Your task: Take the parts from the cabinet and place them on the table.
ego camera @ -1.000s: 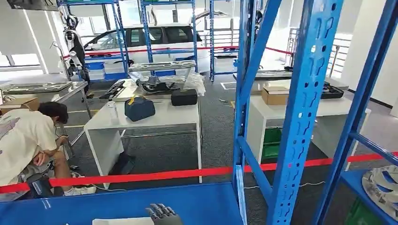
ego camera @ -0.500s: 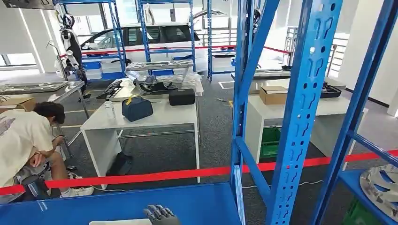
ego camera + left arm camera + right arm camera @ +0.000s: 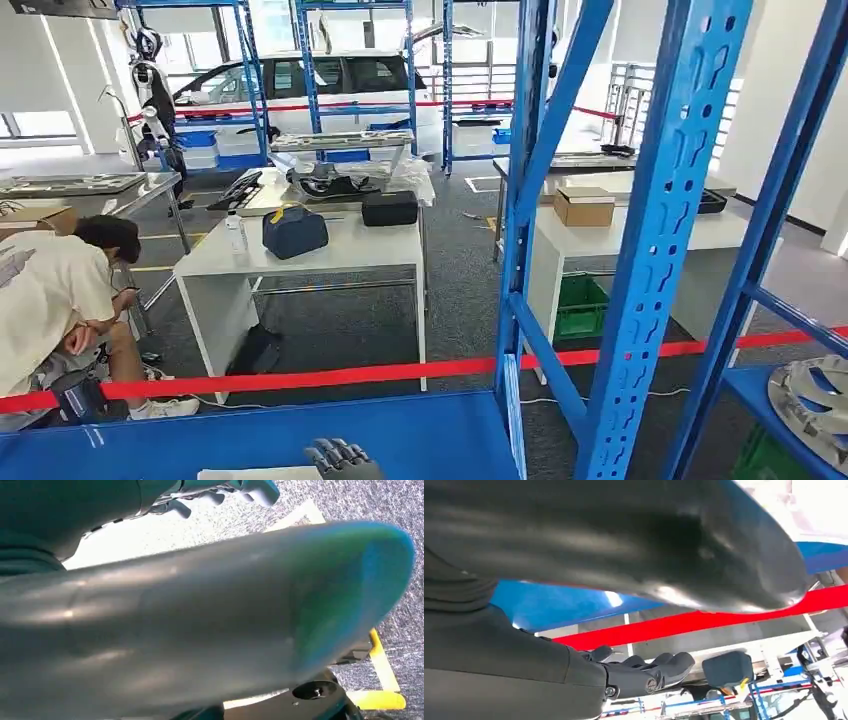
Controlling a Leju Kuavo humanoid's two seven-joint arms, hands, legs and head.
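My right hand (image 3: 345, 460) shows its dark fingers at the bottom edge of the head view, above the blue cabinet shelf (image 3: 430, 435). A pale flat part (image 3: 255, 473) lies on that shelf just to the left of the hand. In the right wrist view the right hand (image 3: 574, 672) has its fingers (image 3: 659, 670) stretched out and apart from the thumb, with nothing between them. A grey ribbed part (image 3: 815, 395) rests on a lower blue shelf at the far right. My left hand (image 3: 200, 620) hangs over carpet, thumb apart from its fingers (image 3: 250, 487), holding nothing.
Blue rack posts (image 3: 660, 250) and a slanted brace stand close in front. A red barrier tape (image 3: 300, 380) runs behind the shelf. Beyond it is a white table (image 3: 340, 255) with a blue bag, and a person (image 3: 50, 300) crouches at the left.
The head view has shifted slightly, so the room behind the rack sits a little differently. My right hand stays at the same spot over the blue shelf.
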